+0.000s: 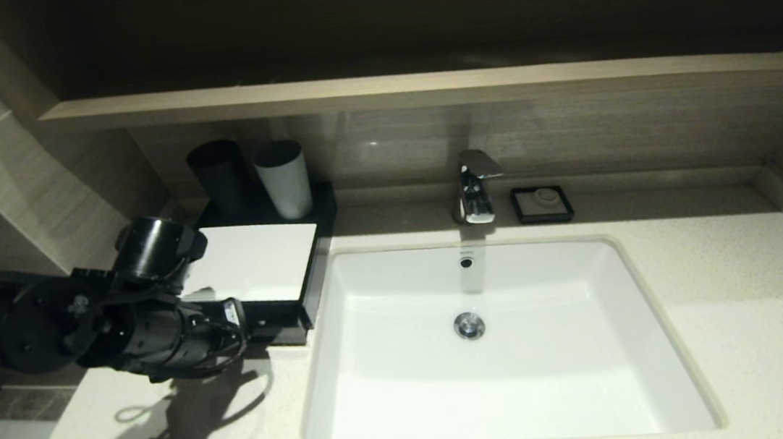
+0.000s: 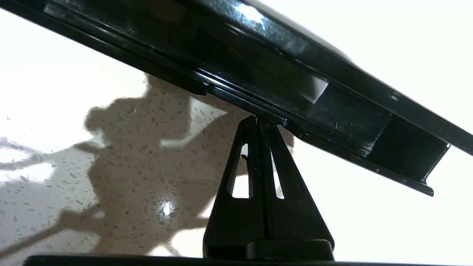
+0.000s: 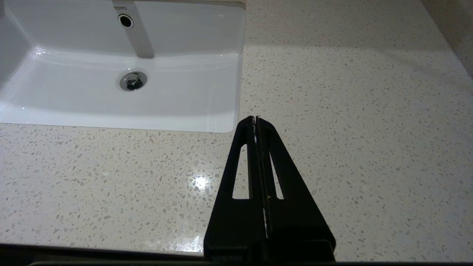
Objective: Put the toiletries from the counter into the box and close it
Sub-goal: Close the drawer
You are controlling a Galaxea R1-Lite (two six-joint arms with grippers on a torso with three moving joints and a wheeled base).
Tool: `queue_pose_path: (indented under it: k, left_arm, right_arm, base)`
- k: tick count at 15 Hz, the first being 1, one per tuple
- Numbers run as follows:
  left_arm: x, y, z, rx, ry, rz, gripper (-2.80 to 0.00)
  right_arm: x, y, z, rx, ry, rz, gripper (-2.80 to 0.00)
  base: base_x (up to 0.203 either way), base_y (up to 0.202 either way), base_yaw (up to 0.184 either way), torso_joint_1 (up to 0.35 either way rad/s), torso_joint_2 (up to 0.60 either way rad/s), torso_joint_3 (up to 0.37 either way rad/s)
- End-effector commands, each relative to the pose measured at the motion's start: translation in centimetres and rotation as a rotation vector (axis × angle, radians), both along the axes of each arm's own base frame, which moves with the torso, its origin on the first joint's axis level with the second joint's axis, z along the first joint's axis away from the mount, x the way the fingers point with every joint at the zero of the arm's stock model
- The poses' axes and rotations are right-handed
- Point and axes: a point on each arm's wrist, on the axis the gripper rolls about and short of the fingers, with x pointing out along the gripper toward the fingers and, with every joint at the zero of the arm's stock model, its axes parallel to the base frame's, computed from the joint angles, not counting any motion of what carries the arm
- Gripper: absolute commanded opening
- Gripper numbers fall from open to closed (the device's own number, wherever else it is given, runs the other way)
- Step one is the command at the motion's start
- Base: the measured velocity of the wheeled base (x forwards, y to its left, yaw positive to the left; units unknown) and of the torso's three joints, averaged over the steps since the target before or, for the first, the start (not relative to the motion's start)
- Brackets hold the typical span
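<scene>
The black box with its white top panel (image 1: 258, 262) stands on the counter (image 1: 735, 300) left of the basin. My left arm (image 1: 155, 324) reaches to its front from the left. In the left wrist view my left gripper (image 2: 257, 119) is shut and empty, its tips touching the lower edge of the box's glossy black drawer front (image 2: 332, 122). My right gripper (image 3: 255, 119) is shut and empty, above bare counter (image 3: 351, 111) right of the basin; it is out of the head view. No packet or sachets show on the counter.
The white basin (image 1: 384, 424) with a chrome faucet (image 1: 473, 189) fills the middle. A black cup (image 1: 219, 176) and a white cup (image 1: 283, 178) stand behind the box. A small black soap dish (image 1: 542, 204) sits right of the faucet. A wood-look ledge (image 1: 421, 89) runs above.
</scene>
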Motion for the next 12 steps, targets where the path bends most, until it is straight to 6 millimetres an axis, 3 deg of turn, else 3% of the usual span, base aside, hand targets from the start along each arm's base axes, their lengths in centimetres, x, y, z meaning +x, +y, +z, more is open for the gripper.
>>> queue_pose_path:
  k: [1, 12]
  left_arm:
    - [0.08, 0.00, -0.04, 0.001, 0.001, 0.010, -2.80]
    - [0.70, -0.15, 0.17, -0.014, -0.031, 0.029, -2.80]
  right_arm:
    - [0.00, 0.00, 0.00, 0.000, 0.001, 0.001, -2.80]
    - [0.00, 0.00, 0.00, 0.000, 0.001, 0.001, -2.80]
  base:
    - [0.000, 0.000, 0.000, 0.000, 0.00, 0.000]
    - [0.000, 0.000, 0.000, 0.000, 0.00, 0.000]
